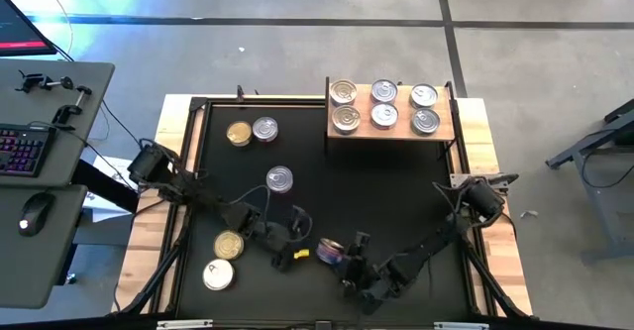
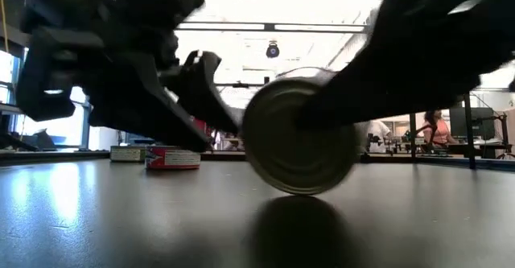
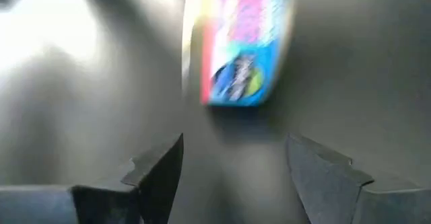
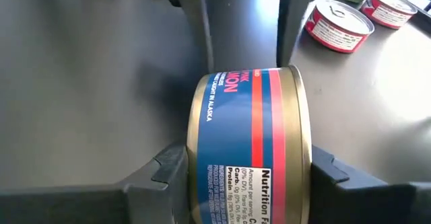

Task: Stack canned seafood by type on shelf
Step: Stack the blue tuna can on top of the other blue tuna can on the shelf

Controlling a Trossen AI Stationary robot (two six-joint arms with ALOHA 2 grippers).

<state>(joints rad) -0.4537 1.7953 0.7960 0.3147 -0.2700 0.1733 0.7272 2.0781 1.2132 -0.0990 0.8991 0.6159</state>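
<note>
A gold-rimmed tin (image 4: 252,130) with a blue and red label stands on its edge near the table's near side (image 1: 332,252). My right gripper (image 4: 249,177) is shut on it (image 1: 343,259). My left gripper (image 3: 232,163) is open just to the tin's left (image 1: 295,233), pointing at it with a gap between; the tin (image 3: 239,42) shows ahead of its fingers. In the low view the tin (image 2: 298,139) shows a flat gold face. The shelf (image 1: 365,132) at the far right carries several silver-topped tins lying flat. My right gripper pinches the tin between its two fingers (image 4: 168,177), one on each flat end face beside the gold rims (image 4: 199,150). The fingers come low and nearly level from the table's right-near side. The tin sits on edge, its lower rim (image 2: 302,192) at the table top; whether it touches, I cannot tell.
Loose tins lie flat on the black table: gold-topped (image 1: 239,133) and silver-topped (image 1: 264,128) at the far left, a silver one (image 1: 279,178) mid-table, two more (image 1: 229,244) (image 1: 218,275) near left. A desk with a keyboard (image 1: 22,150) stands left of the table.
</note>
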